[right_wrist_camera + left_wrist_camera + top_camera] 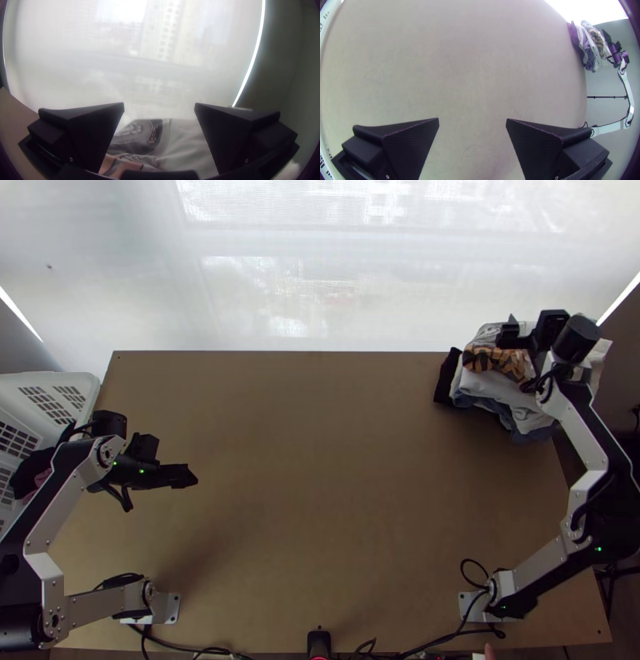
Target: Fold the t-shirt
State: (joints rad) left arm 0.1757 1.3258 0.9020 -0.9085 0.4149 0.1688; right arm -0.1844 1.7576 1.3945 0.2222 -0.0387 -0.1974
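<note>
"White, grey and patterned layers: where?"
"Garment pile (498, 390), far right corner of table (320, 500). Which layer is the t-shirt: cannot tell."
"Arm pose?"
"Right arm extended; right gripper (509, 334) above the pile, jaws apart. Left arm bent; left gripper (194, 476) angled down over bare table, jaws apart."

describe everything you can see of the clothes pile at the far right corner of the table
The clothes pile sits at the far right corner of the table, several soft-looking fabric layers stacked flat with uneven edges. A black layer sticks out on the left side, a blue layer shows low on the near side, white and grey cloth lies above, and an orange-and-black patterned piece is near the top. The open right gripper is over it; whether they touch, I cannot tell.
</note>
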